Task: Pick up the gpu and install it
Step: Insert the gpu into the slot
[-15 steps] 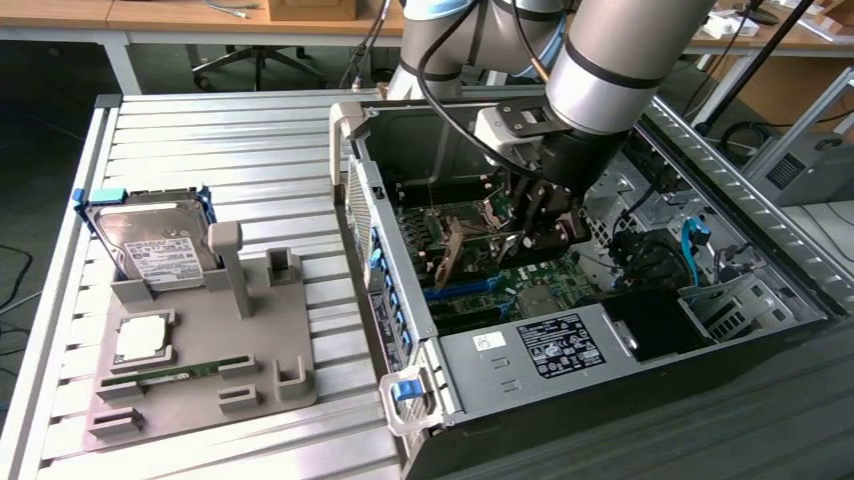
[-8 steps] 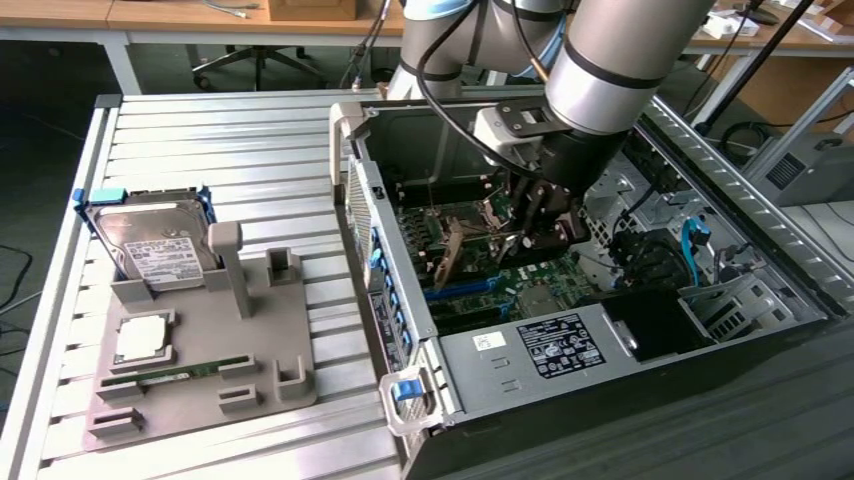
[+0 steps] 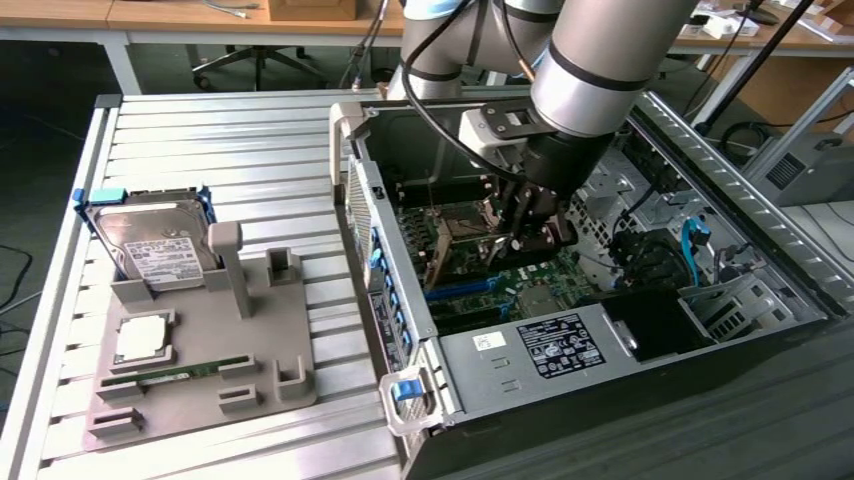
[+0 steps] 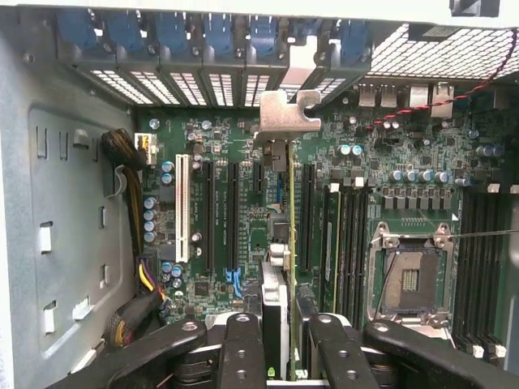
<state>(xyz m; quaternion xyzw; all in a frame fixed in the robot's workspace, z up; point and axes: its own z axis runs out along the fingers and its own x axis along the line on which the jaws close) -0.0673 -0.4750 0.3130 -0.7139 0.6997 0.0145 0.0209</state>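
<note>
Pickup done: my gripper (image 4: 280, 344) is clamped on the gpu (image 4: 285, 235) edge-on, bracket at 12 o'clock, above the motherboard (image 4: 243, 211) slots (not seated yet).

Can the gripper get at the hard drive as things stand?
Probably not: the gripper is inside the case, closed on the gpu, while the hard drive stands outside in its holder.
</note>
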